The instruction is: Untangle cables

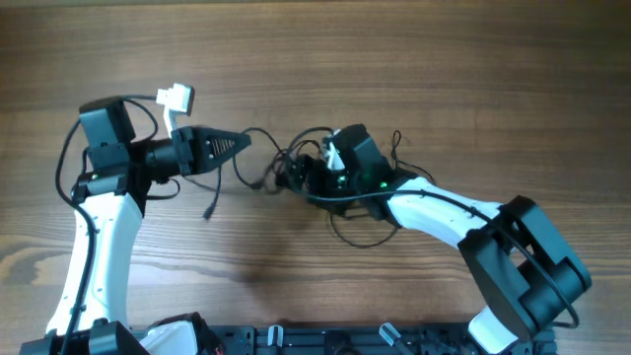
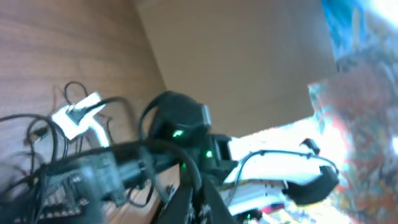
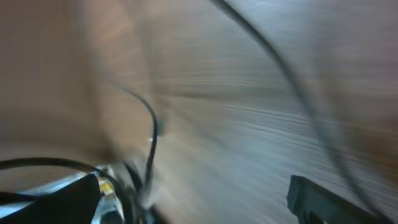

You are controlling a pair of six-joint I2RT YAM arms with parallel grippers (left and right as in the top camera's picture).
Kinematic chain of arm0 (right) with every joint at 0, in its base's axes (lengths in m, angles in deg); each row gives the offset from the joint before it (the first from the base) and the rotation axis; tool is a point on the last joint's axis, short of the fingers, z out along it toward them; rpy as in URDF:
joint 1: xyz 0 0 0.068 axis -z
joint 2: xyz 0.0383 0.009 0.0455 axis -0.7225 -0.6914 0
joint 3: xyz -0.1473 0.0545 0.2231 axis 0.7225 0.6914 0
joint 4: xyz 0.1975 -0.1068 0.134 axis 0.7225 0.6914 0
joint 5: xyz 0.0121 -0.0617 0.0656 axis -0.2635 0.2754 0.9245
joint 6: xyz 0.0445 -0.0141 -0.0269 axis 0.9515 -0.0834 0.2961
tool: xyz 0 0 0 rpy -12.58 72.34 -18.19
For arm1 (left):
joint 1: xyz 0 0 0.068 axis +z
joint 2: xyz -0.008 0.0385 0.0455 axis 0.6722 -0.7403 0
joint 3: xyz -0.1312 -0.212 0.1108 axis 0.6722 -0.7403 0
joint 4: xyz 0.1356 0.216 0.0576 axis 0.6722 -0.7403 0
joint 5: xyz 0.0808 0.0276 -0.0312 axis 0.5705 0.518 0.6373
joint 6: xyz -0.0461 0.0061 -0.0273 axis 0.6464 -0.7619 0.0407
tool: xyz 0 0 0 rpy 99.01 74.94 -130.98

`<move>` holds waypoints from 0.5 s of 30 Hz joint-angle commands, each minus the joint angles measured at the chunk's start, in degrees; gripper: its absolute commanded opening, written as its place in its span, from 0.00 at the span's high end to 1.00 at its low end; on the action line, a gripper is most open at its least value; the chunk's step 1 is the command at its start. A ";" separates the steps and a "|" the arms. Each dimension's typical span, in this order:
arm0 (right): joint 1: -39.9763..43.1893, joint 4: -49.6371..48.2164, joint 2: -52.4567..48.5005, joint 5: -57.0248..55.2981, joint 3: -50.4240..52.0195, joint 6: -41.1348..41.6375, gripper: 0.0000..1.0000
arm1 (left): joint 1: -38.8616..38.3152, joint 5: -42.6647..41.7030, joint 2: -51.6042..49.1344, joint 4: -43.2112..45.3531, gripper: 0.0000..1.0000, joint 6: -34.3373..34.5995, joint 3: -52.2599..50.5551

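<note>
While the left arm reaches rightwards over the bench (image 1: 444,59), its left hand (image 1: 237,143) is pressed together at the tips; whether a cable is pinched there I cannot tell. The right arm bends in from the right, the right hand (image 3: 196,204) spread wide at the cables (image 1: 288,170), which lie tangled between both hands.

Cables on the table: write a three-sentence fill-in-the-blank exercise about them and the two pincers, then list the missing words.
1. The thin dark cables lie tangled on a table made of ____.
2. The left pincer points toward the tangle with its jaws ____.
3. The right pincer, right at the tangle, stands wide ____.

Missing words: wood; shut; open.
</note>
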 commanded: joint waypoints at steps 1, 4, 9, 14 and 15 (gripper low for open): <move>5.35 11.47 -0.63 -9.01 0.04 1.60 0.00 | 4.96 -3.28 1.49 12.96 0.96 18.43 0.39; 10.80 20.63 0.50 -11.91 0.04 -1.60 0.00 | 9.20 -3.26 1.97 23.82 0.96 28.17 0.39; 19.87 25.88 4.94 -8.85 0.02 -18.93 0.01 | 14.16 -3.06 2.05 35.28 0.96 38.49 0.39; 18.80 11.39 8.15 19.30 0.02 -42.62 0.03 | 11.87 -0.90 2.05 35.26 0.96 39.52 0.39; 18.21 7.63 8.15 21.31 0.02 -43.01 0.05 | 10.91 -0.42 2.05 35.28 0.96 39.71 0.39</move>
